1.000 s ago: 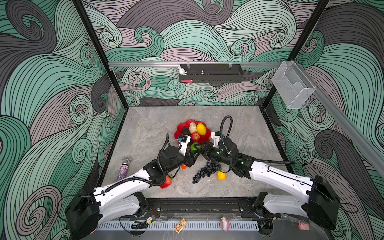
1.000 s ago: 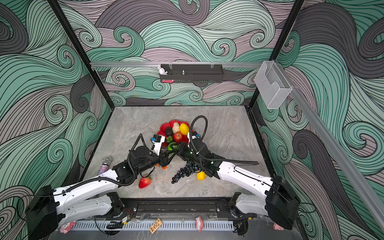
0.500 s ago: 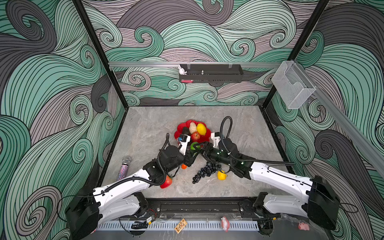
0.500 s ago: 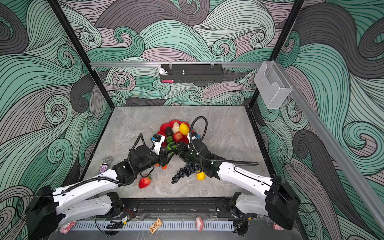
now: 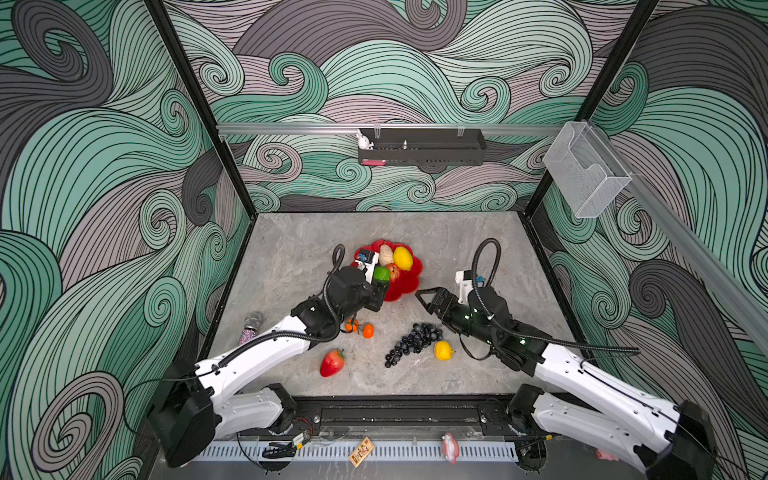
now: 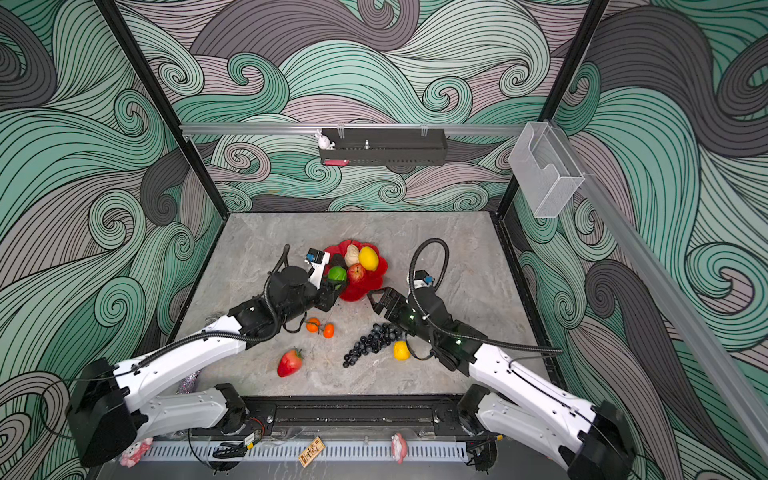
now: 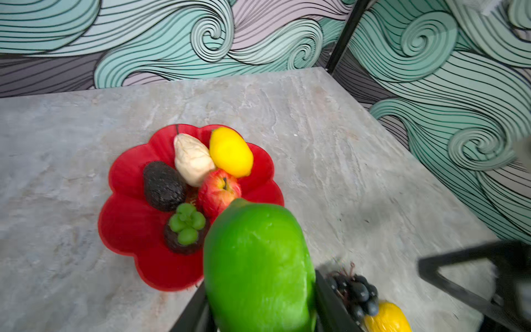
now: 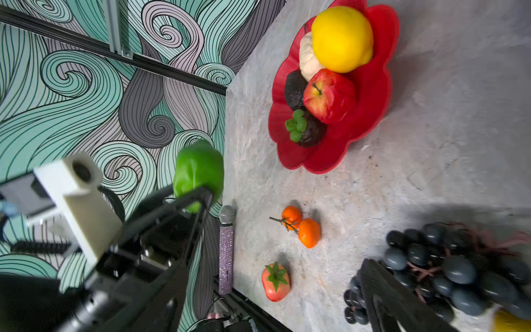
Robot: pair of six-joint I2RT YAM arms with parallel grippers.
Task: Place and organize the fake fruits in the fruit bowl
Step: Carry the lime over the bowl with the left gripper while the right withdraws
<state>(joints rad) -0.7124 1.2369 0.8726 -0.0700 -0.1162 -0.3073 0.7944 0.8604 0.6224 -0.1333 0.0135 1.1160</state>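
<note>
Our left tool (image 5: pixel 379 286) is closed part way around the shiny green plastic lime (image 7: pixel 255 258). It holds the lime up in the air, just over the near left edge of the glossy red flower-shaped fruit bowl (image 5: pixel 409 284). The bowl lies straight ahead of this tool, and the lime's long side points that way too, with its small tip aimed at the red plastic apple (image 7: pixel 219 191). So we think the left arm, the nearer one, only needs a short push forward and down onto a bare red part. The apple, the yellow plastic lemon (image 5: pixel 402 257), the cream plastic pear (image 5: pixel 385 254), the dark bumpy avocado (image 7: pixel 163 186) and the dark mangosteen with green leaves (image 7: pixel 186 230) already sit close together in the bowl. Our right tool (image 5: pixel 422 301) is wide open and holds nothing. It hangs to the right of the bowl, near the black plastic grape bunch (image 5: pixel 411 343) on the grey stone worktop (image 5: pixel 291 257). A second ago it was half shut, right up against the lime. Now it has opened and pulled back, well apart from the lime, while the left tool has kept its hold.
</note>
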